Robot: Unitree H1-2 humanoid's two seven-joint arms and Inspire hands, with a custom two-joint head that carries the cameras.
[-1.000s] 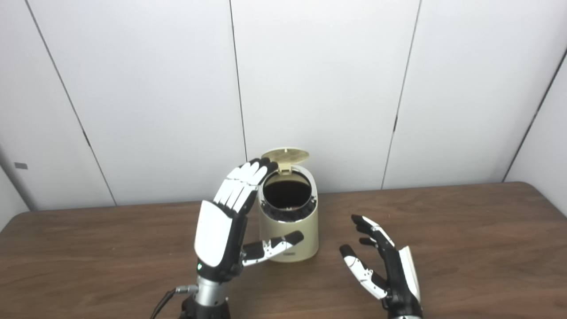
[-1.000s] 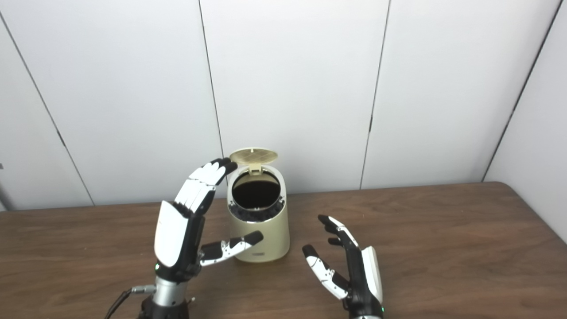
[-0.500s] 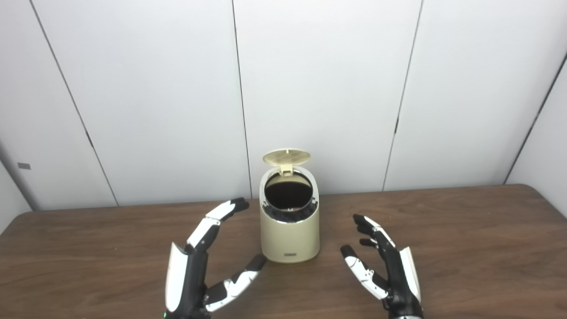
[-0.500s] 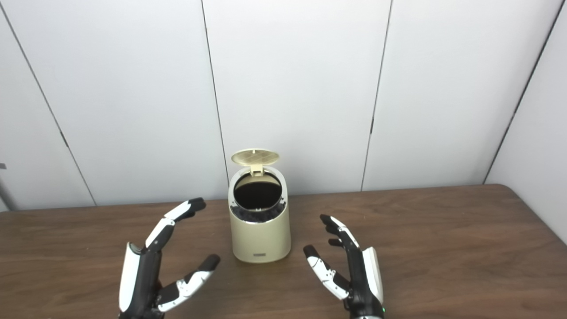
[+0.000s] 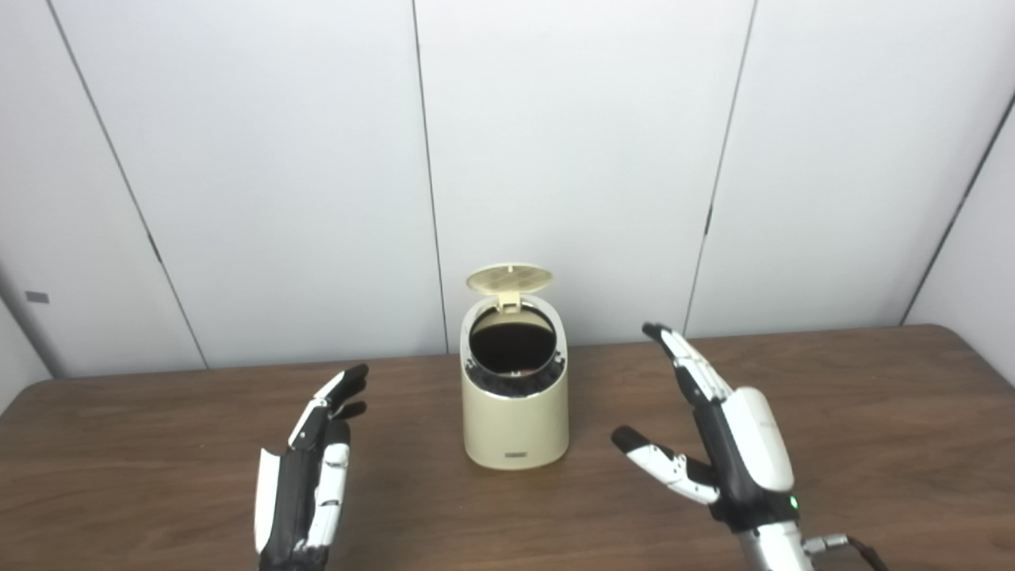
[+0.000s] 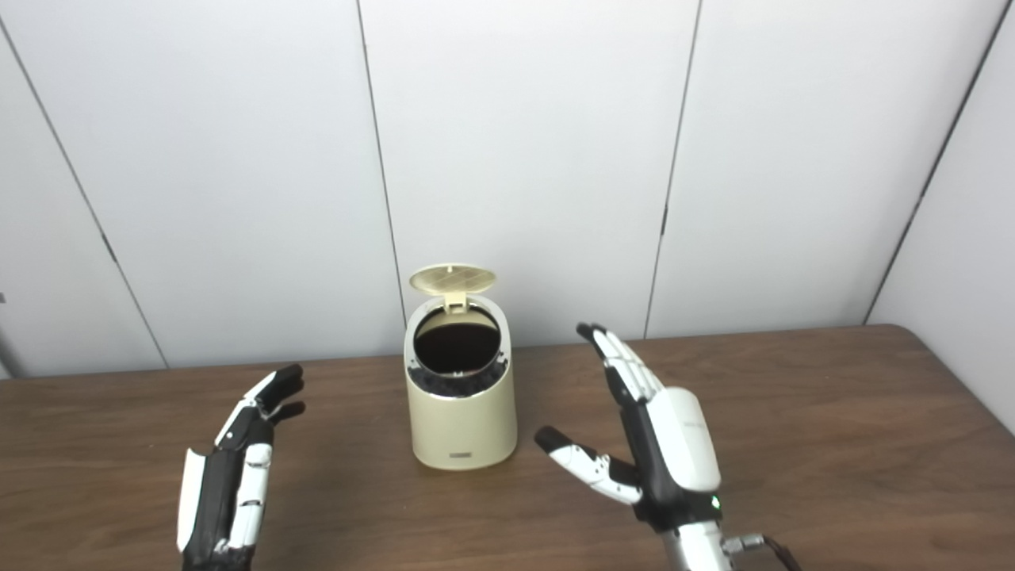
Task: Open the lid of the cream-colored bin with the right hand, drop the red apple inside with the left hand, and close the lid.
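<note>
The bin [image 5: 515, 396] is standing mid-table [image 5: 872, 412] with its lid [image 5: 508, 278] tipped up, apparently awaiting closing. The right hand [image 5: 725, 428] is hovering beside it, fingers spread, holding nothing; the left hand [image 5: 305, 476] is resting apart, fingers together, empty. The apple is showing nowhere, presumably inside.

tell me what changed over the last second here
The left hand dropped from beside the bin's mouth to low over the table, open and empty. The right hand rose and reached further forward, open. The bin stayed put, its lid up. No apple is visible.
</note>
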